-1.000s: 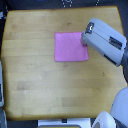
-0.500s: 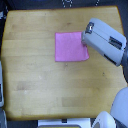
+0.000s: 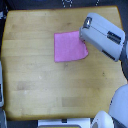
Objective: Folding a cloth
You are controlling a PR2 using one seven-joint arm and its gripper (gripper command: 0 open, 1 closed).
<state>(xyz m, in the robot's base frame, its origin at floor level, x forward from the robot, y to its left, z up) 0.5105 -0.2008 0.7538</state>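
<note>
Wooden tabletop (image 3: 45, 85) fills most of the exterior view, pale and grainy, with a dark floor showing past its far edge and down the view's left side. On it the cloth (image 3: 69, 46) lies with its right side drawn up at the gripper, a plain pink piece a little beyond the table's middle and toward the view's right. Its left, near and far edges lie bare on the wood; its right edge runs under the robot's arm.

That arm (image 3: 104, 35) comes in from the view's right as a bulky pale grey casing, slanting over the table's far right corner. Its gripper (image 3: 85, 39) sits at the cloth's right edge, but the casing hides the fingers, so I cannot tell how far the jaws stand open or whether they have hold of the fabric.

Rounded white parts of the robot's body (image 3: 116, 107) crowd the near right corner. Wide bare wood spreads to the left of the cloth and in front of it.
</note>
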